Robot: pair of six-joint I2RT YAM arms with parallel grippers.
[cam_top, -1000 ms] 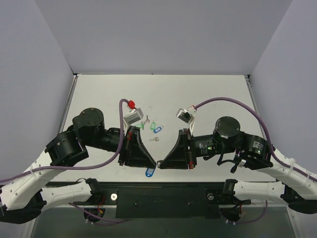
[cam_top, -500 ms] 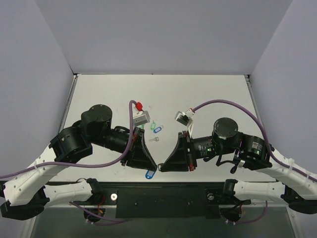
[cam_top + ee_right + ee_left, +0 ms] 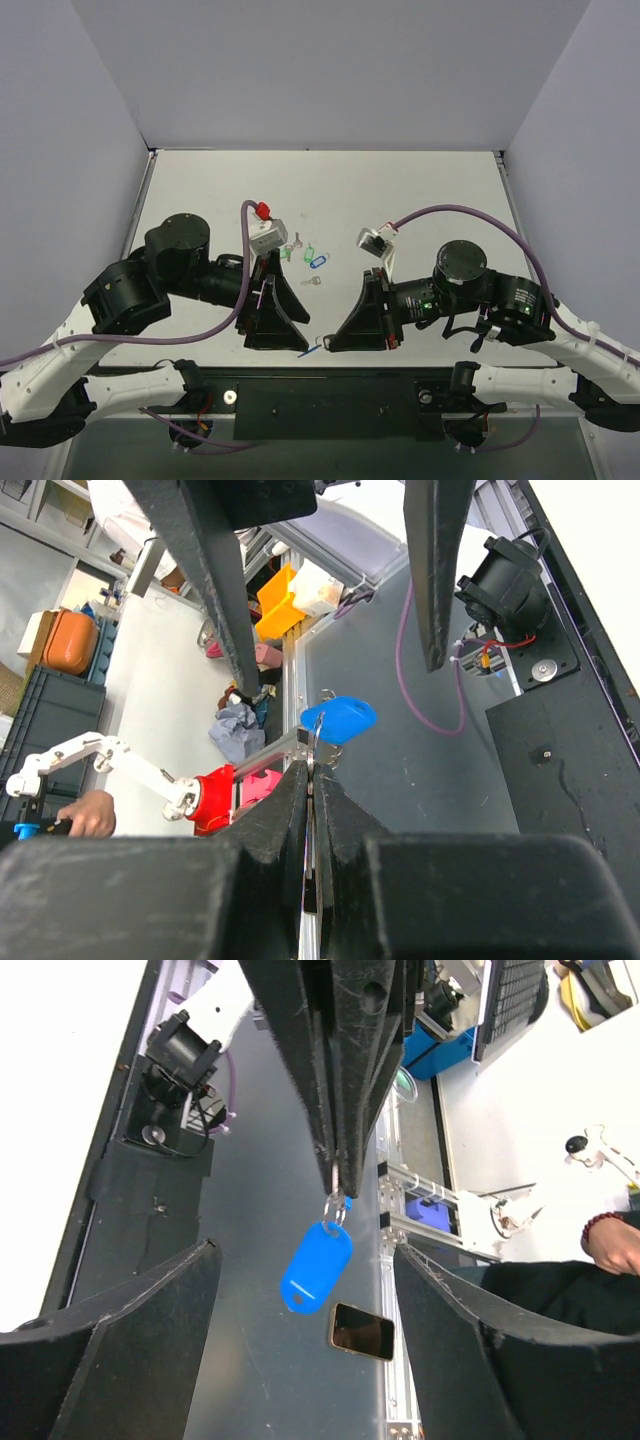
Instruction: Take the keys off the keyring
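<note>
The keyring's blue tag [image 3: 316, 1266] hangs in the air from its thin ring [image 3: 336, 1206]. My right gripper [image 3: 312, 768] is shut on a thin silver key blade [image 3: 313, 748], seen edge-on, and the blue tag [image 3: 338, 720] dangles just past its tips. My left gripper [image 3: 305, 1250] stands wide open, one finger on each side of the tag, touching nothing. From above, both grippers meet near the table's front edge. The left gripper [image 3: 298, 340] and right gripper [image 3: 330, 343] have the tag [image 3: 312, 350] edge-on between them.
On the table behind the grippers lie two green tags [image 3: 308, 252], another blue tag [image 3: 318, 261] and a lone silver key [image 3: 313, 281]. A black bar [image 3: 330, 400] runs along the table's front edge.
My left gripper has opened and let go. The blue tag now hangs from the right gripper alone and has turned edge-on in the top view.
</note>
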